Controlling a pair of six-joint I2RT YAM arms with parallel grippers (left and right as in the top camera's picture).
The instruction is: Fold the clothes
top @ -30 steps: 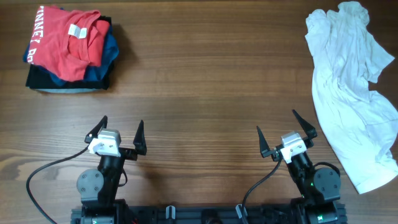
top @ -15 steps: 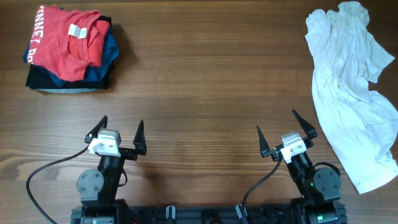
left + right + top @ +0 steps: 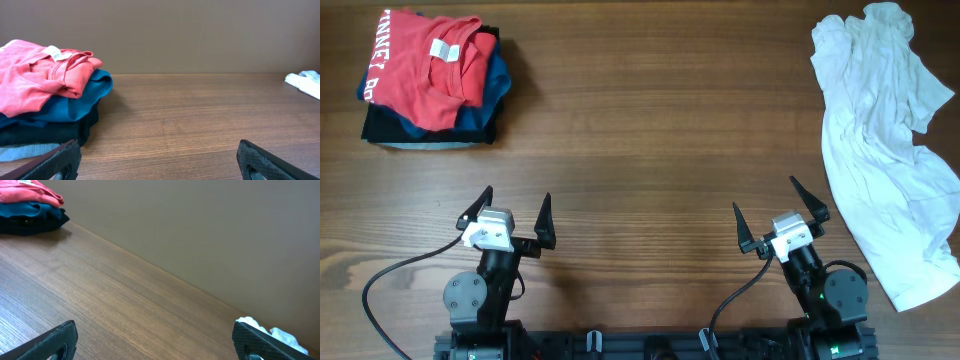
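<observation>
A crumpled white garment (image 3: 885, 150) lies unfolded along the table's right side; a bit of it shows in the right wrist view (image 3: 280, 335) and far right in the left wrist view (image 3: 305, 82). A stack of folded clothes (image 3: 430, 80), red on top over blue and dark ones, sits at the far left, and shows in the left wrist view (image 3: 45, 95) and the right wrist view (image 3: 27, 207). My left gripper (image 3: 510, 212) is open and empty near the front edge (image 3: 160, 165). My right gripper (image 3: 780, 215) is open and empty at front right (image 3: 155, 342).
The wooden table (image 3: 650, 140) stretches between the stack and the white garment. A plain wall (image 3: 175, 35) stands behind the far edge. Cables run from both arm bases at the front edge.
</observation>
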